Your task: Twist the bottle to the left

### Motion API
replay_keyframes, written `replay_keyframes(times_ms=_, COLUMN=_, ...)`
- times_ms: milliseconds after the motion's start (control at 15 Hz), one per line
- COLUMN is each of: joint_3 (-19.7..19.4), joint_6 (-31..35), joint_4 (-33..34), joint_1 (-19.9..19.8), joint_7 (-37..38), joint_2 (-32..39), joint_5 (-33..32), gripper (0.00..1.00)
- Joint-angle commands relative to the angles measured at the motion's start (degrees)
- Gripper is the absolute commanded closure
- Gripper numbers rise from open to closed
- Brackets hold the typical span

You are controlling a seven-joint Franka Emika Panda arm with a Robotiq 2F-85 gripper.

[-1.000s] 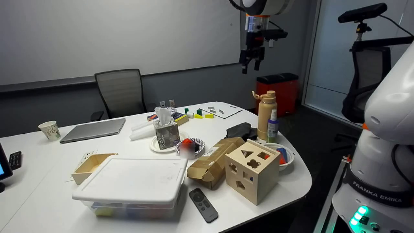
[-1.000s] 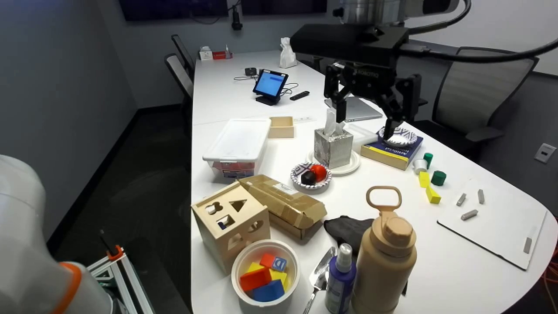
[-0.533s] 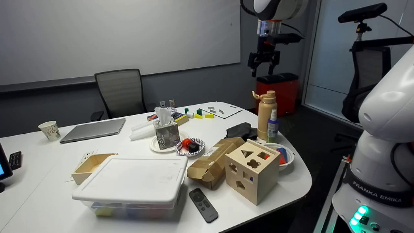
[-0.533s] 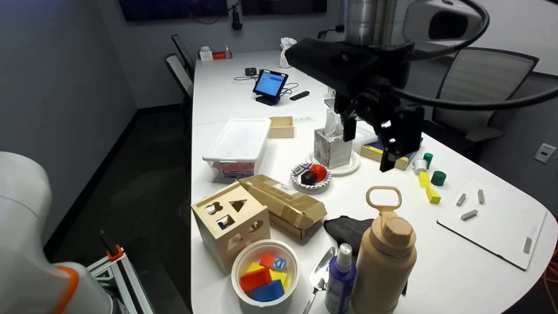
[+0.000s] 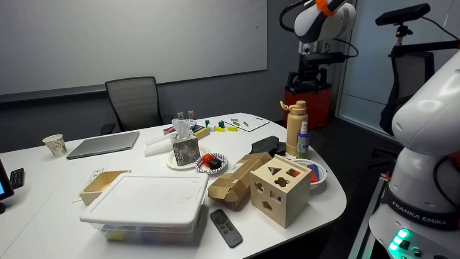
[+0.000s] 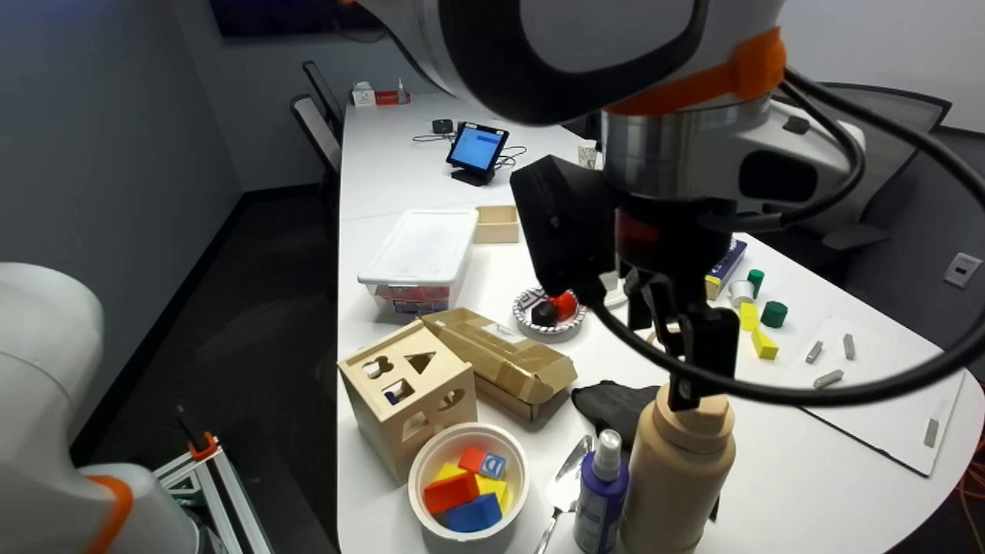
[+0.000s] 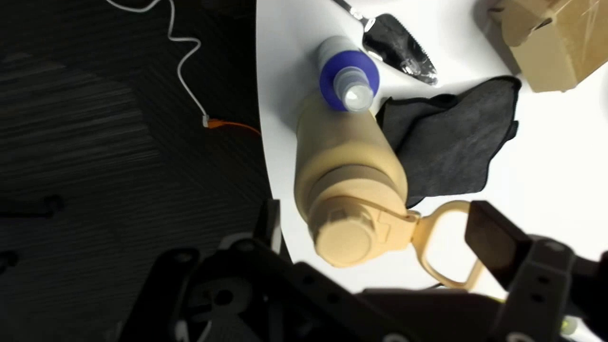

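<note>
The tan bottle [image 5: 296, 131] stands upright near the table's edge, with a loop handle on its lid. It also shows in an exterior view [image 6: 677, 481] and in the wrist view [image 7: 351, 147]. My gripper [image 5: 305, 89] is open and empty, above and apart from the bottle. In an exterior view the gripper [image 6: 662, 355] overlaps the lid and hides most of the loop. In the wrist view the lid and loop appear between the spread fingers of the gripper [image 7: 382, 232], with one finger overlapping the end of the loop.
A purple spray bottle [image 7: 349, 80] stands right beside the bottle. A black cloth [image 7: 456, 137] and a metal server [image 7: 399, 50] lie near it. A cardboard box [image 6: 500, 354], a wooden shape cube [image 6: 408, 392] and a white bowl [image 6: 419, 481] of blocks are close by.
My gripper has moved down and toward the bottle, rightward in an exterior view, and its wrist has turned. It stays open. The bottle has not moved.
</note>
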Motion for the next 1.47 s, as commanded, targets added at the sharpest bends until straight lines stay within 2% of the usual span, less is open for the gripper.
replay_keyframes(times_ms=0, joint_3=0.5, joint_6=3.2, joint_4=-2.2, joint_1=-3.3, joint_7=5.4, joint_2=-0.5, joint_5=-2.5, gripper=0.0)
replay_keyframes(times_ms=533, joint_3=0.1, joint_6=6.1, joint_4=-0.4, joint_1=-5.4, joint_7=7.2, joint_2=3.3, joint_5=-2.7, gripper=0.0)
replay_keyframes(times_ms=933, joint_3=-0.1, joint_6=9.8, joint_4=1.5, joint_1=-4.3, joint_7=6.3, joint_2=6.4, joint_5=-1.1, gripper=0.0)
replay_keyframes(times_ms=1400, joint_3=0.2, joint_6=10.5, joint_4=2.6, joint_1=-1.9, joint_7=5.7, joint_2=9.2, joint_5=1.3, gripper=0.0)
